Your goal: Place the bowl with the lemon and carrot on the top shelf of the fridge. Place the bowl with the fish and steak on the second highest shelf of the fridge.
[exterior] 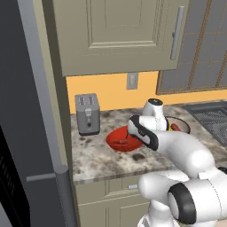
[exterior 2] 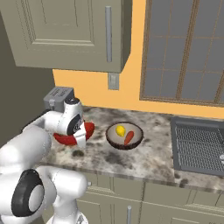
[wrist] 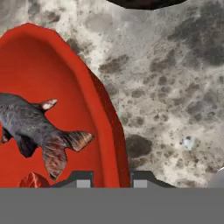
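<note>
Nearest in the left base view: white arm bent forward over the speckled worktop point(exterior: 97, 155), wrist turned down above the bowl with the fish and steak point(exterior: 120, 139). Gripper point(wrist: 112, 180) low over that red bowl's rim, seen in the hand view with one dark tip inside the wall and the other outside, on the stone side. Jaws apart, straddling the red rim; impossible to tell whether the tips touch it. Inside the bowl, lying on the red floor: the fish point(wrist: 33, 127), grey with tail fanned toward the tips, and a corner of the steak point(wrist: 33, 180) at the bottom edge, beside the tail.

Seen from the right base view, same red bowl point(exterior 2: 70, 136) largely hidden behind the wrist, resting on the worktop point(exterior 2: 148, 157) near its left end. Just beside it, apart, to the right: the bowl with the lemon and carrot point(exterior 2: 124, 136), brown with dark rim and pale inside, upright on the stone, holding the lemon point(exterior 2: 120, 130) and the carrot point(exterior 2: 129, 138) side by side, carrot tilted against the wall.

Farther back, against the orange wall: grey toaster point(exterior: 87, 114). Off to the right, dark sink grid point(exterior 2: 199, 146). Overhead, beige cupboards point(exterior: 119, 35). At far left of the left base view, the fridge point(exterior: 22, 111), tall and grey, bar handle point(exterior: 62, 186) showing.
</note>
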### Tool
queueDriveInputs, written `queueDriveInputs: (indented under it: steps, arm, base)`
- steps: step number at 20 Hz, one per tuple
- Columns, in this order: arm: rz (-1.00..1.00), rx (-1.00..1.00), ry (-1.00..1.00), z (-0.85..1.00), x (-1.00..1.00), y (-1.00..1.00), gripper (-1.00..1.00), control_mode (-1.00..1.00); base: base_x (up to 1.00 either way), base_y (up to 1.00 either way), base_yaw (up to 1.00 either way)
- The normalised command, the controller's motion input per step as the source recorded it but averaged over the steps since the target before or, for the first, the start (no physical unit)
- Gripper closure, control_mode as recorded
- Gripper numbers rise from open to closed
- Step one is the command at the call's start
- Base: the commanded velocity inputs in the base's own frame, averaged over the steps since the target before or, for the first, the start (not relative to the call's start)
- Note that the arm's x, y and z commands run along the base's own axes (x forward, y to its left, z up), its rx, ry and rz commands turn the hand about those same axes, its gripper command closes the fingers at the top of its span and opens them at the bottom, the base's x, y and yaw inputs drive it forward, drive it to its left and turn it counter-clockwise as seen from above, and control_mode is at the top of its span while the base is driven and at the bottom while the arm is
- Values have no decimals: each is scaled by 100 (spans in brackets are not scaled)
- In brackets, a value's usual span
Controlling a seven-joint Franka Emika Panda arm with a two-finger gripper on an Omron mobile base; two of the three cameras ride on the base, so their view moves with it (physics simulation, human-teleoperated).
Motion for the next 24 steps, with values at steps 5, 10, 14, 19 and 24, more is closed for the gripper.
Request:
queueDriveInputs:
  steps: [5,10,14,19,24]
  arm:
    - [-9,2,-18,100,-100,-53,100,-100]
    - [-8,11,-25,100,-100,-26,100,-100]
    - [-2,6,-21,100,-100,0,100,-100]
    - [25,0,-11,59,-99,4,100,-100]
    - [13,-5,-1,0,-21,12,100,-100]
  base:
    - [0,0,0]
    - [0,0,0]
    - [0,0,0]
    - [0,0,0]
    - [0,0,0]
